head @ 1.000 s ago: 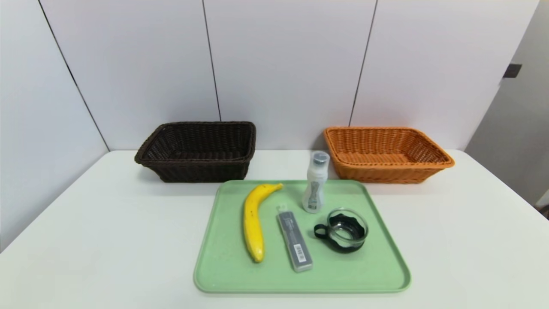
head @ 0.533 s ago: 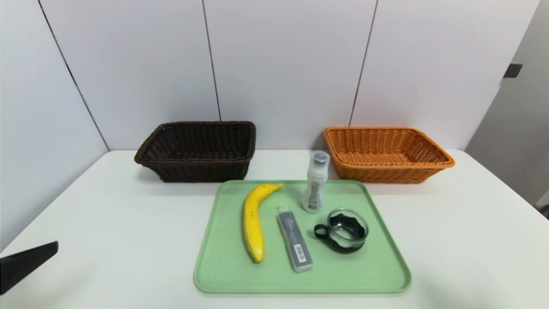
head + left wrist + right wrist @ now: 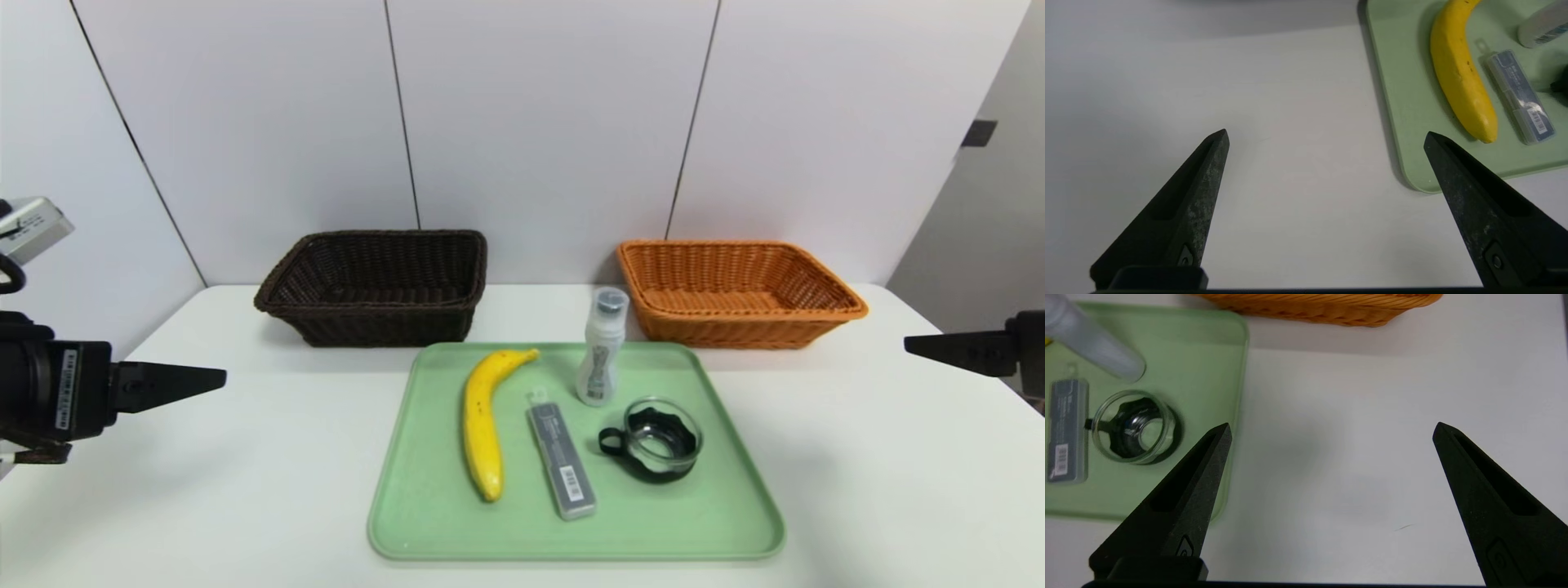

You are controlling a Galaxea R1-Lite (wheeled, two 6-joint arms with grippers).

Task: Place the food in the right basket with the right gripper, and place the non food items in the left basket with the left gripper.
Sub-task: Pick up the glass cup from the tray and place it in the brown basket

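A yellow banana (image 3: 480, 420) lies on the green tray (image 3: 718, 523), beside a slim grey case (image 3: 560, 462), a white bottle (image 3: 601, 347) standing upright and a clear glass cup (image 3: 653, 438) with a black handle. The dark brown left basket (image 3: 371, 287) and the orange right basket (image 3: 735, 292) stand behind the tray, both empty. My left gripper (image 3: 219, 378) hovers open over the table at the far left, its fingers wide apart (image 3: 1327, 136). At the far right edge my right gripper (image 3: 913, 346) hovers open (image 3: 1331, 428) beside the tray.
The white table (image 3: 245, 457) ends at a white panelled wall just behind the baskets. Bare table lies on both sides of the tray, under each gripper.
Both arms have come into view and risen: the left gripper from the lower left corner to mid-height at the left, the right gripper in from the right edge. The objects have not moved.
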